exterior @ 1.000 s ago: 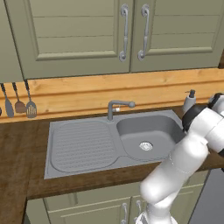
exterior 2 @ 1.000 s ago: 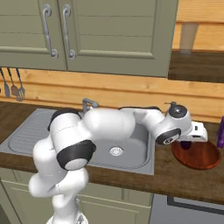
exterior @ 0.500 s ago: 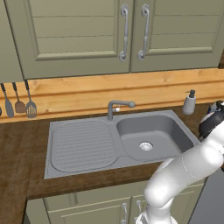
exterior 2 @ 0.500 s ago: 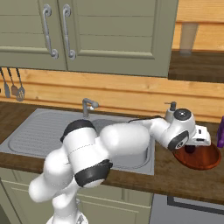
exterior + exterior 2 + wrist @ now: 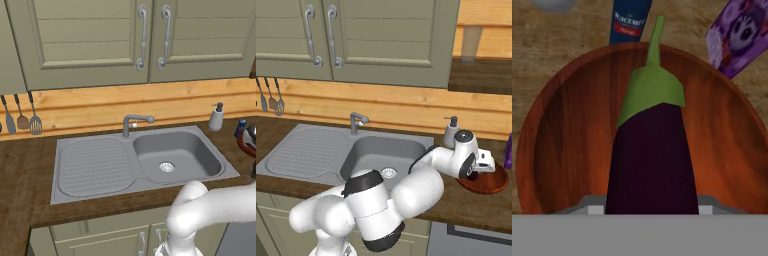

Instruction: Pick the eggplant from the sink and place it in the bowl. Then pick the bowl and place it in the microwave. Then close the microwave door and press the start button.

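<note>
**Eggplant hanging over the bowl**

The claw's fingertips are getting hidden behind the one eggplant [image 5: 652,150], which is sitting between them, so the claw [image 5: 474,171] is gripping it. The eggplant is hanging stem-forward right over the single reddish-brown bowl [image 5: 567,140]; can't tell if it's touching. The arm is stretching right across the tabletop [image 5: 476,205], past the sink [image 5: 316,150]. Behind the bowl, one blue bottle [image 5: 630,20] and one purple packet [image 5: 737,37] are getting cut off.

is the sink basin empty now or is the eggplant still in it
Empty: the sink basin holds just its drain. The eggplant hangs over the bowl.
</note>
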Tool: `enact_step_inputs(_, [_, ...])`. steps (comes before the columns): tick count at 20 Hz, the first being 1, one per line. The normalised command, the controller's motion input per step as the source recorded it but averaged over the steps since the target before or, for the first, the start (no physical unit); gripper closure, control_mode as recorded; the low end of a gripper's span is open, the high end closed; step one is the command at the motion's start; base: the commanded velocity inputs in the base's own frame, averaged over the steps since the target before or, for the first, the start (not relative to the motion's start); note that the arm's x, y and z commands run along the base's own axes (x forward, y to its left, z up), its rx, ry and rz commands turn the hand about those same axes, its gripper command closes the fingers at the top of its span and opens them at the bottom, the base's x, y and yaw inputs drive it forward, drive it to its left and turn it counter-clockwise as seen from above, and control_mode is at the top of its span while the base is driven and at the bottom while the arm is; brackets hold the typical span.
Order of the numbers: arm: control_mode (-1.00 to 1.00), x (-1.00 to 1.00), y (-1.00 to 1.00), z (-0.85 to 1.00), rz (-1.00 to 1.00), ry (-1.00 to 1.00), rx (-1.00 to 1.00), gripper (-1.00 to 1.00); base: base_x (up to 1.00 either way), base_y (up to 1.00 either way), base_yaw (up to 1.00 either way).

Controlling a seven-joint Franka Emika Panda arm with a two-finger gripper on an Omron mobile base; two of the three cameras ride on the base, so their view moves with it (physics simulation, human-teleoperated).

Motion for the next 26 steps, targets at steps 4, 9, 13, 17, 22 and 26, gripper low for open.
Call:
enact_step_inputs(4, [-1.00, 0.00, -0.06, -0.27, 0.00, 0.00, 0.00, 1.00, 0.00, 0.00, 0.00])
enact_step_inputs(9, [-1.00, 0.02, -0.12, -0.16, 0.00, 0.00, 0.00, 1.00, 0.00, 0.00, 0.00])
enact_step_inputs(13, [-1.00, 0.11, -0.08, -0.17, 0.00, 0.00, 0.00, -1.00, 0.00, 0.00, 0.00])
enact_step_inputs(17, [-1.00, 0.26, -0.04, -0.11, 0.02, 0.01, 0.00, -1.00, 0.00, 0.00, 0.00])
enact_step_inputs(22, [-1.00, 0.07, -0.02, 0.00, 0.02, 0.00, 0.00, -1.00, 0.00, 0.00, 0.00])
enact_step_inputs(26, [-1.00, 0.01, 0.00, 0.06, 0.00, 0.00, 0.01, -1.00, 0.00, 0.00, 0.00])
